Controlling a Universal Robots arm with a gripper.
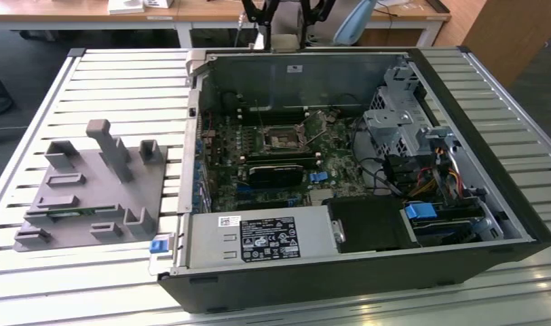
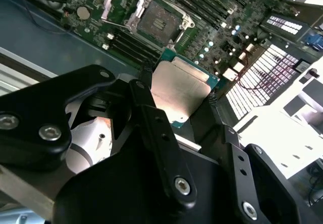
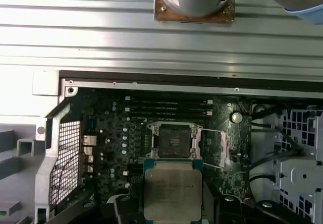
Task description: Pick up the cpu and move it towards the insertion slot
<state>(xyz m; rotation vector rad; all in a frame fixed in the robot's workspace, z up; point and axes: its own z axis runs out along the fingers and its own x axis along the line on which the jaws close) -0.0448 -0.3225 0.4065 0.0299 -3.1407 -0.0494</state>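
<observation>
CPU [image 2: 179, 90] first: it sits pinched between the black fingers [image 2: 151, 108] of the gripper [image 2: 177, 100], held by its edges with its pale metal top showing and a rim of green board around it. In the first wrist view the chip [image 3: 172, 188] hangs in the air over the motherboard [image 3: 111, 138], just short of the insertion slot [image 3: 171, 139], which lies open with its dark square middle bare and its silvery frame swung out to one side. In the second wrist view the same socket [image 2: 159, 23] lies beyond the held chip, with its metal frame [image 2: 123, 2] tipped up beside it. From where the exterior view looks, the open computer case [image 1: 475, 136] lies on a slatted metal table [image 1: 121, 88], and the socket [image 1: 283, 138] shows as a small dark square near the middle of the board. At that view's left, right beside the case, a grey plastic fixture [image 1: 85, 197] with upright posts stands on the table. Part of the arm [image 1: 285, 20] shows above the far edge of the case.
</observation>
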